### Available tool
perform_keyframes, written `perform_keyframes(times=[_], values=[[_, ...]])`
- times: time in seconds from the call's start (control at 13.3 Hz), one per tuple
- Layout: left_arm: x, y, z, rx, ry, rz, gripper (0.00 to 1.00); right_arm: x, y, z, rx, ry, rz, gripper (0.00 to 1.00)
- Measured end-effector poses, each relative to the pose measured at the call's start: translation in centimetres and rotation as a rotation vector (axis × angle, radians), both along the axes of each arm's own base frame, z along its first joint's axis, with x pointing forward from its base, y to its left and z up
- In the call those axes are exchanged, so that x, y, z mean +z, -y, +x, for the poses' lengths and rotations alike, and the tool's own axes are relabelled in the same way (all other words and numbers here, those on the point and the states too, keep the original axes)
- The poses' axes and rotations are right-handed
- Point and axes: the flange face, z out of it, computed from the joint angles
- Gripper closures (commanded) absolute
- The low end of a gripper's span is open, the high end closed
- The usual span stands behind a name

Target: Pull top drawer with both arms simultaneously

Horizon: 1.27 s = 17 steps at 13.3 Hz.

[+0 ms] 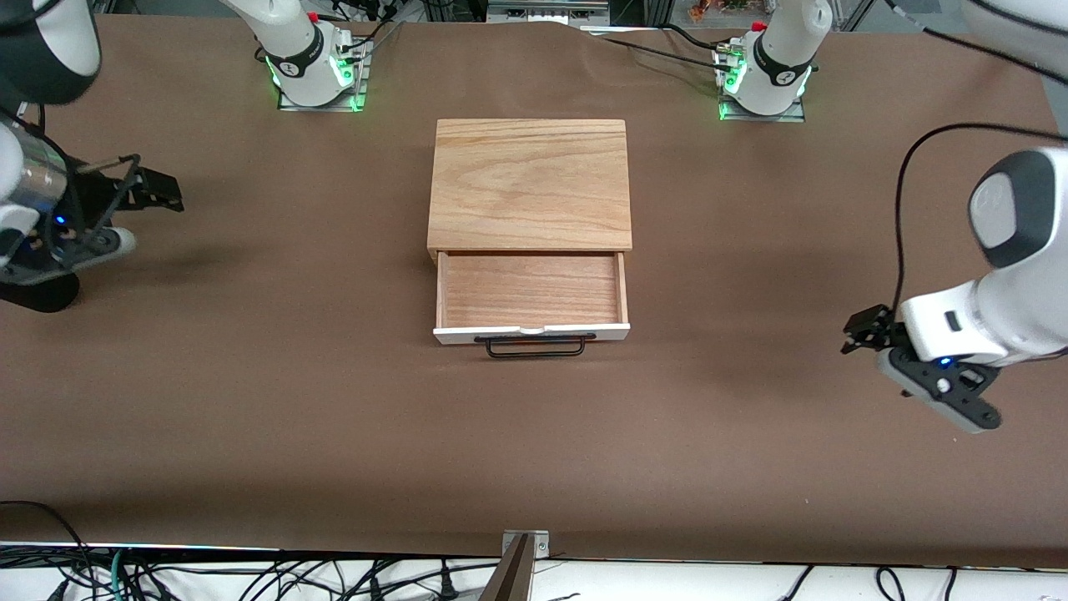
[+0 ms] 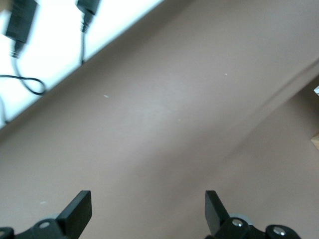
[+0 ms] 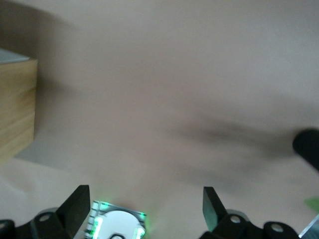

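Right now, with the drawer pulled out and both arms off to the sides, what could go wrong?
The top drawer hangs well out of the box; a further pull might drop it. The left gripper and right gripper are open, away from the thin black handle, so uneven regrasps could skew it.

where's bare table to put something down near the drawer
Bare brown table runs from the drawer handle to the edge nearest the front camera. More lies between the box and each open tool, left tool and right tool. The drawer tray is bare too. Nowhere is crowded.
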Motion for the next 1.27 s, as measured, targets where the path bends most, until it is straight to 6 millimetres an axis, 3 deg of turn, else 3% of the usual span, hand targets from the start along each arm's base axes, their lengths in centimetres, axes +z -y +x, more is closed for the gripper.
perform_keyframes(times=[0.15, 0.3, 0.67, 0.97, 1.27], values=[[3.5, -0.3, -1.1, -0.001, 0.048, 0.022, 0.00, 0.1, 0.8, -2.3, -0.076, 0.045, -0.003, 0.00], [5.6, -1.1, -1.9, 0.010, 0.065, 0.043, 0.00, 0.3, 1.3, -3.6, -0.107, 0.067, -0.004, 0.00], [6.5, -4.2, -3.4, 0.204, 0.002, 0.041, 0.00, 1.3, 2.8, -3.8, -0.138, 0.110, 0.002, 0.00], [8.3, -4.3, -6.5, 0.575, -0.113, 0.036, 0.00, 2.0, 3.6, -3.1, -0.165, 0.137, 0.025, 0.00], [9.4, -3.1, -9.8, 0.652, -0.171, 0.046, 0.00, 2.3, 3.4, -2.5, -0.172, 0.177, 0.045, 0.00]])
